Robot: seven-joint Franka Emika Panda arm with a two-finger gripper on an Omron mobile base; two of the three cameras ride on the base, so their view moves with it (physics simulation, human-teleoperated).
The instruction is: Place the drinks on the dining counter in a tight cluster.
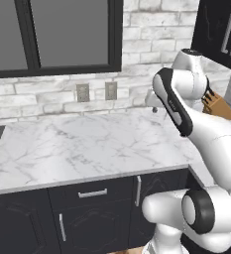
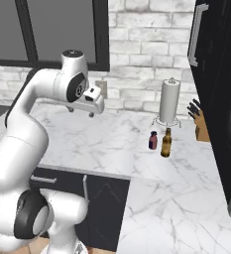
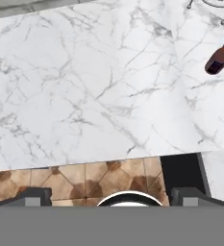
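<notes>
window: upper left of the left base view, dark frame, grey panes, set in a whitewashed brick wall.
outlets: two of them on the wall under the window, left of centre.
marble counter: we've got white stone with grey veins across the middle of the left base view, dark cabinets with silver handles below it.
arm: rises from the lower right of that view and bends over the counter's right end; in the right base view it comes up from the lower left.
gripper: we see it left of centre in the right base view, hanging above the marble with the fingers spread wide and nothing between them. In the hand view the two tips sit far apart at the bottom, again nothing between them.
maroon bottle: short, upright on the marble, right of centre in the right base view, well away from the gripper; in the hand view it shows at the upper right edge.
brown glass bottle: taller, upright, just beside the maroon one on its right; we can't tell if they touch.
paper-towel roll: on its stand behind the two bottles, against the wall.
knife block: far right of the right base view, next to the tall dark cabinet.
floor: brown tiles showing below the counter edge in the hand view.
</notes>
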